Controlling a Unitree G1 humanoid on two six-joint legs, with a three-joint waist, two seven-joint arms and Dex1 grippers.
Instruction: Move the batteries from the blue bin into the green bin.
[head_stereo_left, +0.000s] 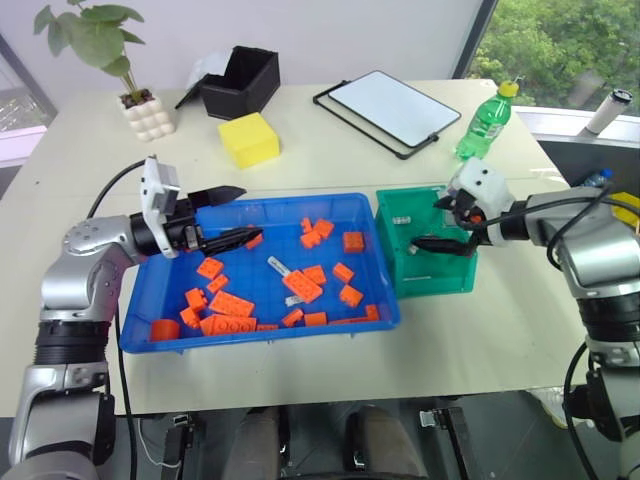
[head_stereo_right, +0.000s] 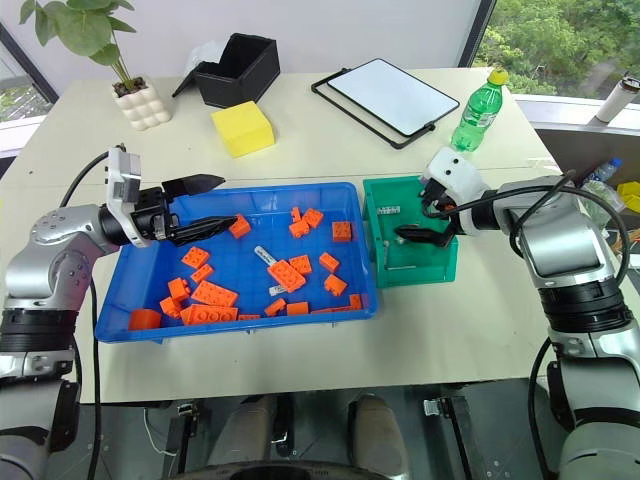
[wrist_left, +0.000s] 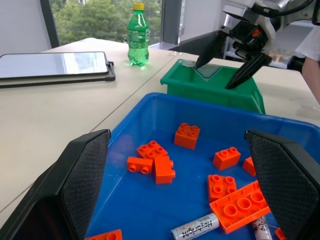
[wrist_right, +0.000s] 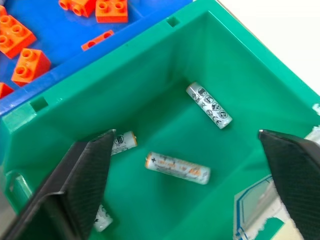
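In the centre of the frame, 2 batteries (head_stereo_left: 279, 267) lie among orange building bricks (head_stereo_left: 232, 304) in the blue bin (head_stereo_left: 376, 318). Just right of it, touching its rim, sits the green bin (head_stereo_left: 440, 280), with 4 batteries (wrist_right: 177, 168) on its floor in the right wrist view. The right gripper (head_stereo_left: 446, 222) hangs over the green bin, fingers wide and holding nothing. The left gripper (head_stereo_left: 229, 215) is over the blue bin's upper-left corner, fingers also wide and empty. Behind, in the upper frame, stand a yellow block (head_stereo_left: 249, 139), a black box (head_stereo_left: 241, 80), a tablet (head_stereo_left: 390, 108) and a green bottle (head_stereo_left: 485, 122).
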